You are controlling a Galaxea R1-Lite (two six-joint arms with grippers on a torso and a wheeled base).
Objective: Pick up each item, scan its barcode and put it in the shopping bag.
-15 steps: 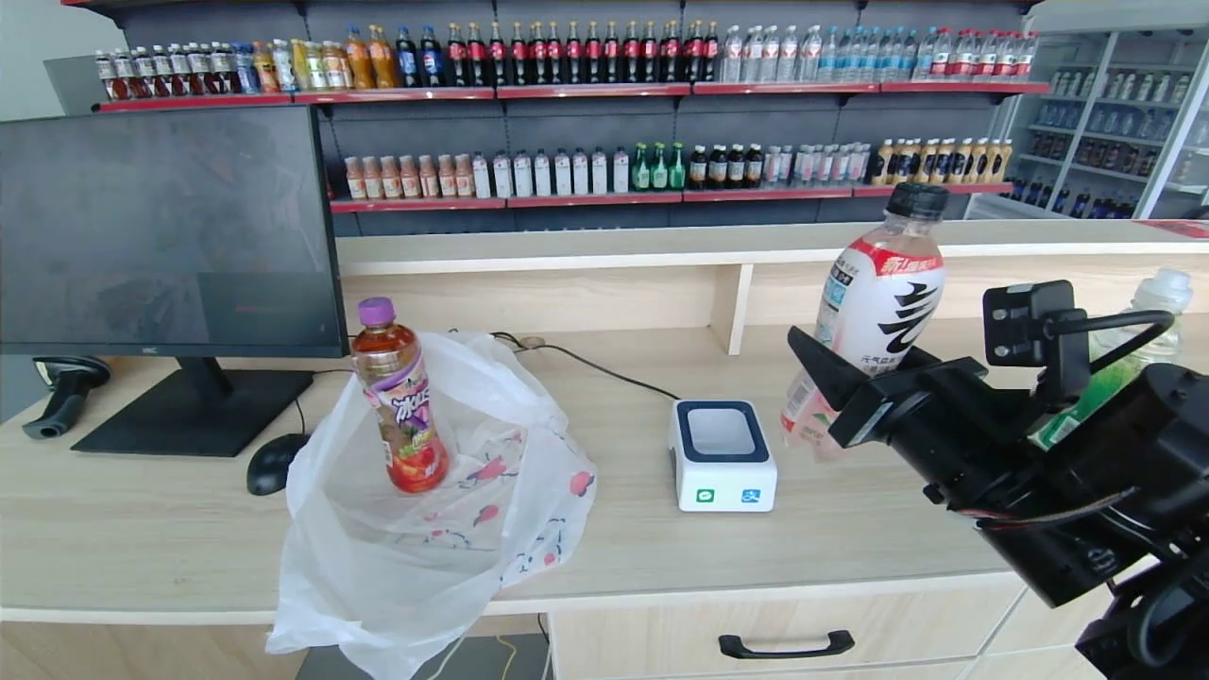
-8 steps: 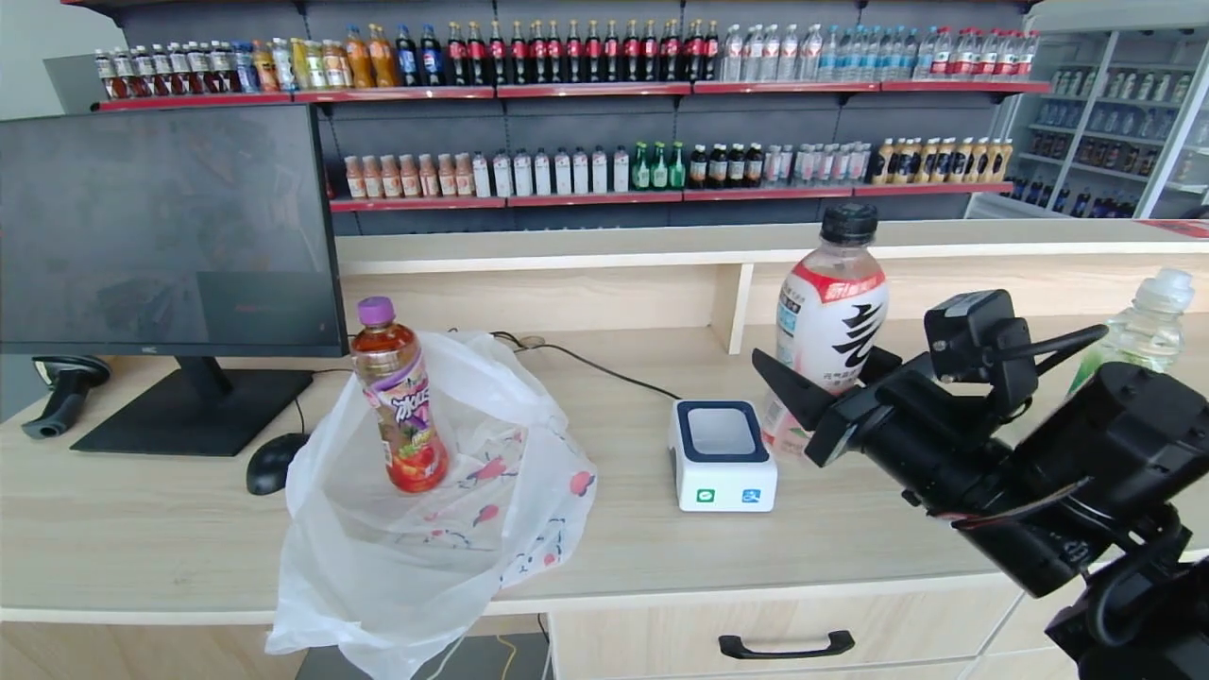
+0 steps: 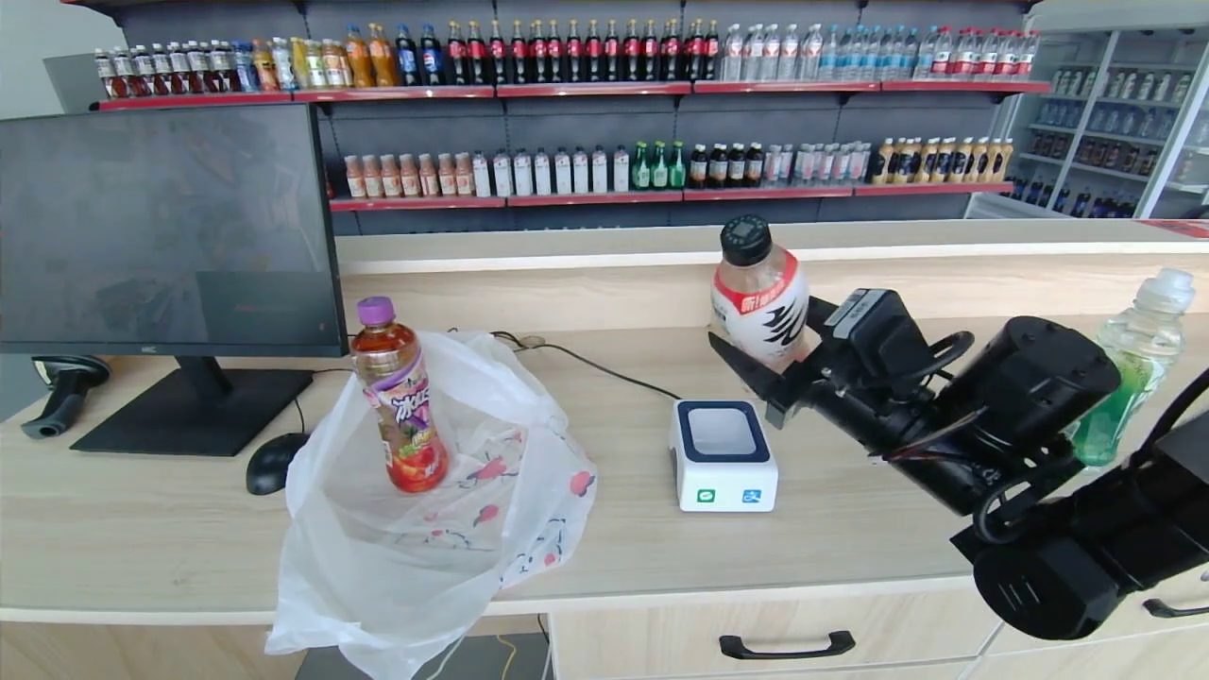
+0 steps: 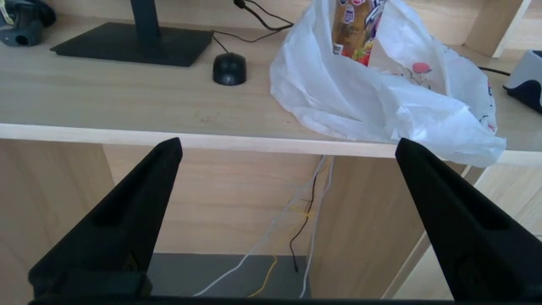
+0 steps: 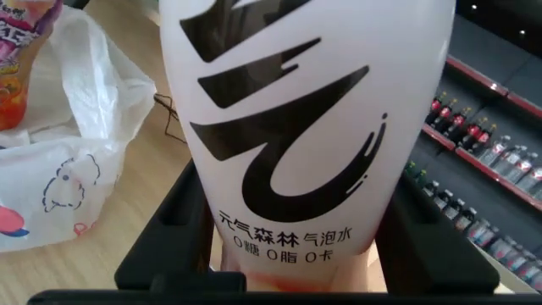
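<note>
My right gripper [image 3: 770,366] is shut on a white drink bottle [image 3: 761,300] with a black cap, held tilted above the counter just behind and to the right of the small white barcode scanner [image 3: 723,454]. In the right wrist view the bottle [image 5: 296,144] sits between both fingers. A white plastic shopping bag [image 3: 425,538] hangs over the counter's front edge, and a purple-capped red tea bottle [image 3: 397,408] stands in it. A green bottle [image 3: 1129,373] stands at the far right. My left gripper [image 4: 288,224] is open, low in front of the counter edge below the bag [image 4: 398,97].
A monitor [image 3: 161,227] on its stand, a black mouse [image 3: 274,463] and a hand-held scanner [image 3: 61,392] occupy the counter's left side. A cable [image 3: 595,364] runs behind the barcode scanner. A raised ledge [image 3: 661,247] borders the back, and drawers [image 3: 784,645] sit under the counter.
My right arm has carried the white bottle leftward, from right of the scanner to just behind it, and the cap has tipped toward the head camera. The bag and tea bottle stay put.
</note>
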